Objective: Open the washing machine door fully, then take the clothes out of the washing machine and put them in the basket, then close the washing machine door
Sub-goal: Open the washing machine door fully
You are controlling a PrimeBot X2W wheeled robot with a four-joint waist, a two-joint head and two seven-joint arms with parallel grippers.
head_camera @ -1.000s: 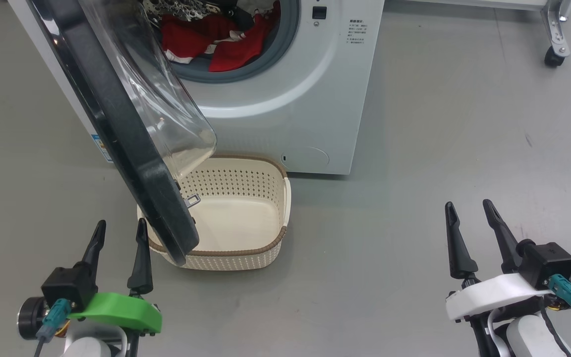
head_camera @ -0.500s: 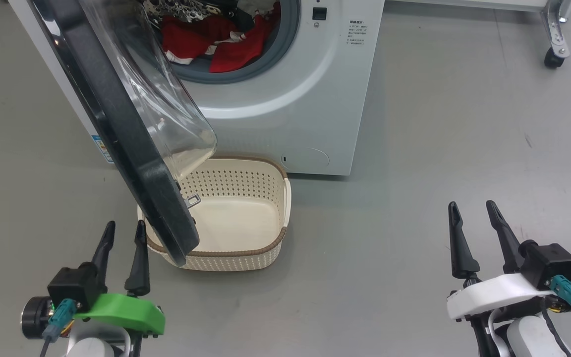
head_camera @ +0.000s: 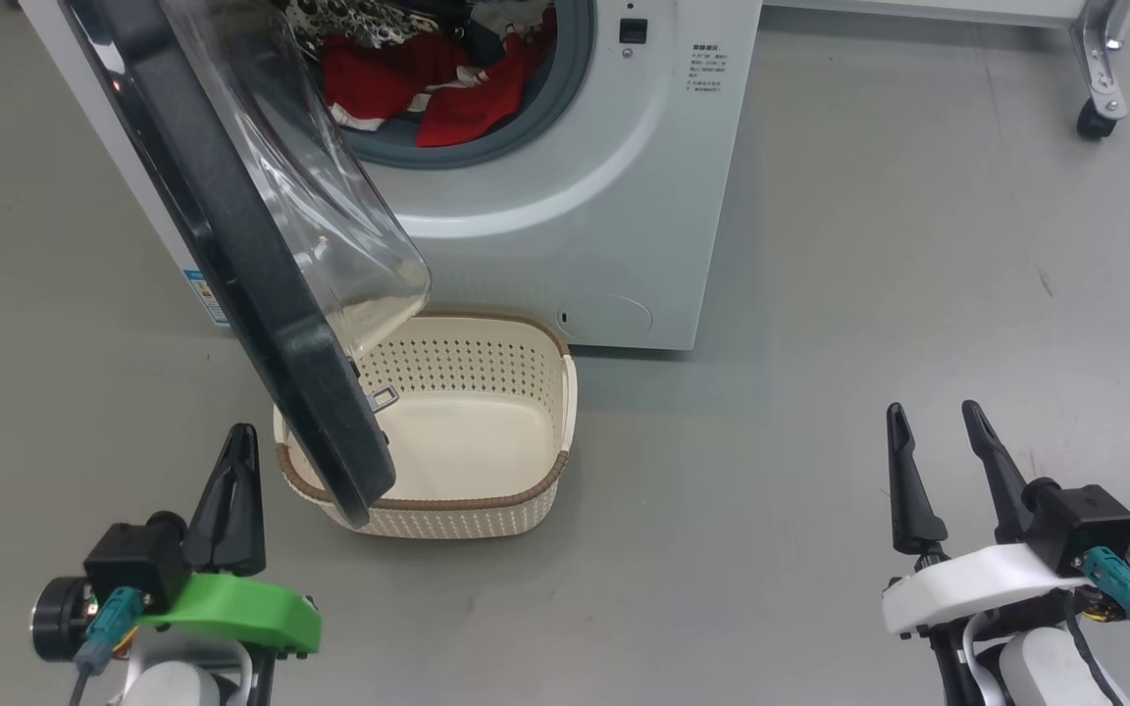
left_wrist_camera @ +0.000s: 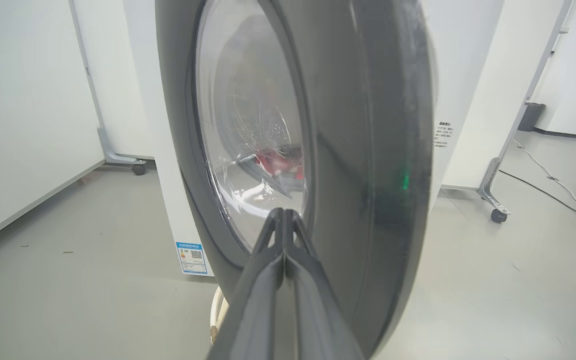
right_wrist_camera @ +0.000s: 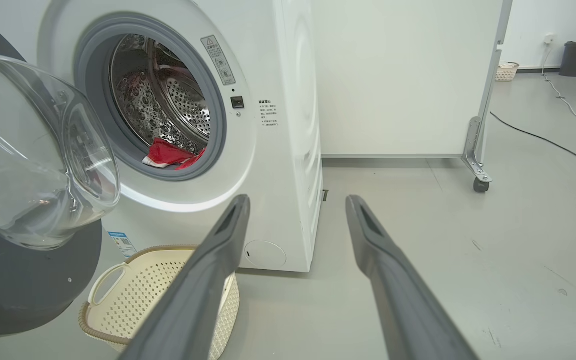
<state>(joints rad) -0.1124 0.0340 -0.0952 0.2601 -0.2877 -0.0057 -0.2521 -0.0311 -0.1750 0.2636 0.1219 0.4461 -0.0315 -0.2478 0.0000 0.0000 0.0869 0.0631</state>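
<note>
The white washing machine (head_camera: 575,196) stands at the top of the head view, red clothes (head_camera: 408,83) lying in its drum. Its black-rimmed door (head_camera: 231,245) is partly open and juts out over the cream basket (head_camera: 526,490) on the floor. My left gripper (head_camera: 243,436) is shut with nothing in it, low and left of the door's lower edge, apart from it. In the left wrist view its closed tips (left_wrist_camera: 284,212) point at the door (left_wrist_camera: 368,125). My right gripper (head_camera: 931,409) stands open at the lower right. The right wrist view shows the clothes (right_wrist_camera: 168,152), the basket (right_wrist_camera: 133,300) and my right gripper (right_wrist_camera: 298,200).
A wheeled frame's caster (head_camera: 1095,113) sits at the top right, with white partition panels behind the machine. A cable (right_wrist_camera: 543,140) runs across the grey floor to the right, and a dark bin (right_wrist_camera: 575,57) stands far back.
My left gripper's fingers have come together from wide open, with nothing between them. The right gripper, door and basket have stayed put.
</note>
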